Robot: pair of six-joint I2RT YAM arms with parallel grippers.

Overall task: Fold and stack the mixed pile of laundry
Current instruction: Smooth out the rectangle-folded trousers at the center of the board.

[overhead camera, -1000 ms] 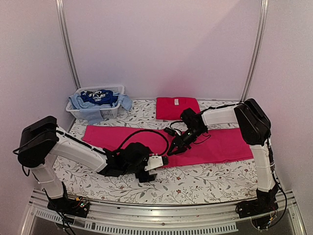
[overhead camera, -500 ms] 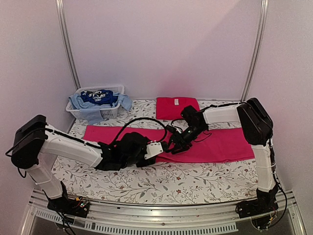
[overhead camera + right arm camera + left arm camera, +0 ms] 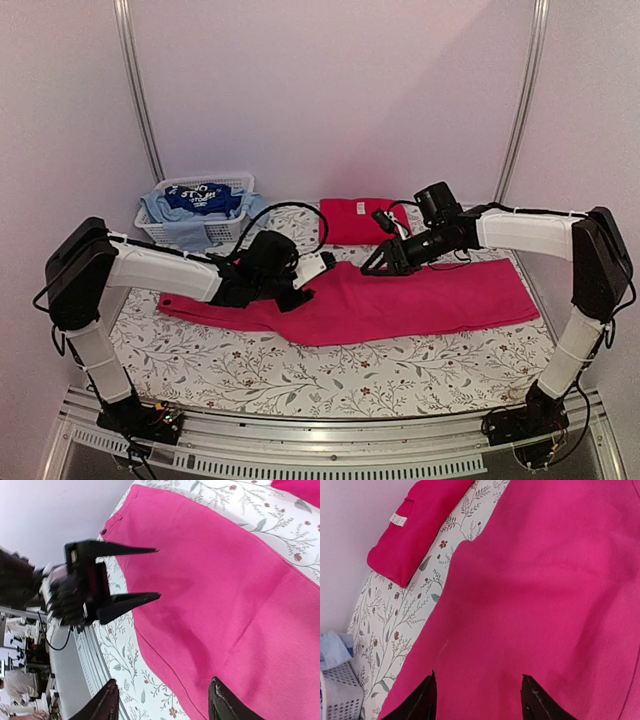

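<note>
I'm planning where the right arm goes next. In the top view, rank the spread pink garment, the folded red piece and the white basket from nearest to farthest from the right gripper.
From the right gripper:
1. spread pink garment, directly beneath it.
2. folded red piece, just behind it, toward the back wall.
3. white basket, back left corner.

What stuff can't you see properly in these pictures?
Top view: the white print on the dark blue garment is too small to read.
Top view: anything deeper in the basket is hidden by the light blue clothes and its walls.
Left wrist view: the tag on the folded red cloth is too small to read.
</note>
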